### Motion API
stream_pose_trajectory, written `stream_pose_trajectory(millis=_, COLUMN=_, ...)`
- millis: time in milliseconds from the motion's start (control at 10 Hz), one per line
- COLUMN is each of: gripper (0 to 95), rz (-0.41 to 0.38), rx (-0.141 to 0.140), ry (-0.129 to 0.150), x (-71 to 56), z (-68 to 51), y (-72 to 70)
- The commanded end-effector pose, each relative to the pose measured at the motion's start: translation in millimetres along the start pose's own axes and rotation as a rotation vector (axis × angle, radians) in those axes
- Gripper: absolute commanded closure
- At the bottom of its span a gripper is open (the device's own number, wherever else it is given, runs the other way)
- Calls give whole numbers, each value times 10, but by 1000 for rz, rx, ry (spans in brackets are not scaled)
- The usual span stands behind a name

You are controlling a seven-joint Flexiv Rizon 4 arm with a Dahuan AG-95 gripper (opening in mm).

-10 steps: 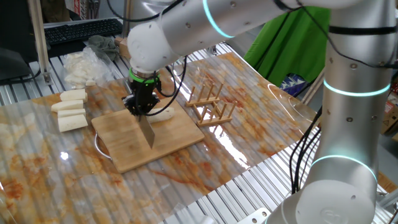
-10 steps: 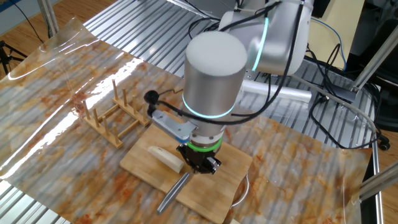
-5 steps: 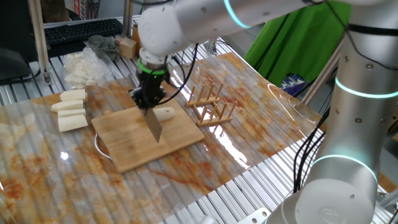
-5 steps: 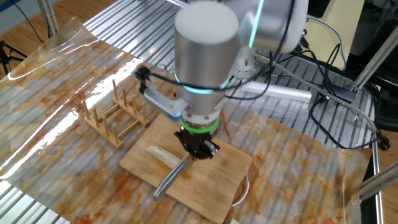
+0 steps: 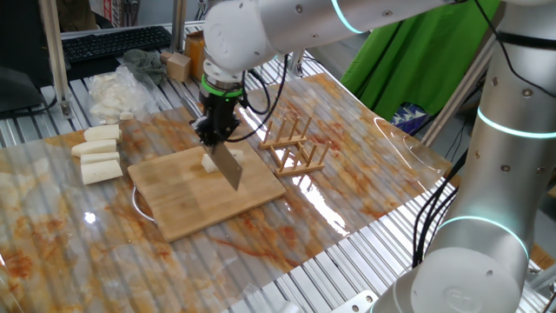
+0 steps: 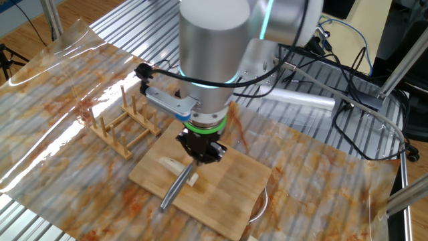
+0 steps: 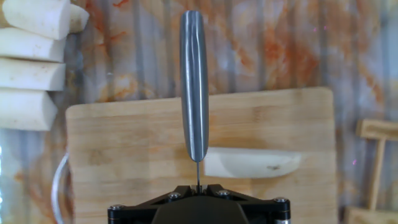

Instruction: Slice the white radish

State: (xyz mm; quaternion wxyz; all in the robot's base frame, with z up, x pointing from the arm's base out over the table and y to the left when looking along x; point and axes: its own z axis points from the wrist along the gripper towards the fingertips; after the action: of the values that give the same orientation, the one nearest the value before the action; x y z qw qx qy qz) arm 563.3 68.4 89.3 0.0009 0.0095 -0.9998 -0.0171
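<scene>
The black claw (image 5: pixel 216 130), clamped on the steel knife (image 7: pixel 194 87), has swung across the pale bamboo cutting board (image 5: pixel 187 196) to over the stubby cream-white radish chunk (image 7: pixel 249 163) lying on it. That radish looks firm, wet-slick and rounded, likely to roll. Pin its tapered end; cut through the blunt end.

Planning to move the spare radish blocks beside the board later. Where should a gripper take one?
Grip a radish block across its long flat sides at mid-length, coming from above. The blocks lie flat and close together, so start with the outermost, whose outer side is free.

Bamboo cutting board (image 5: pixel 205 193), wooden rack (image 5: pixel 295 146), radish blocks (image 5: pixel 97 153).
</scene>
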Motion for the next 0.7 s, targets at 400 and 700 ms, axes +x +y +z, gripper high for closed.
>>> stream_pose_trajectory(millis=400, gripper=950, rz=7, rx=-16, ry=-11, x=-28, z=63, y=-88)
stream_pose_trajectory(millis=700, gripper=950, rz=1, rx=-8, ry=-15, x=-35, z=86, y=-78)
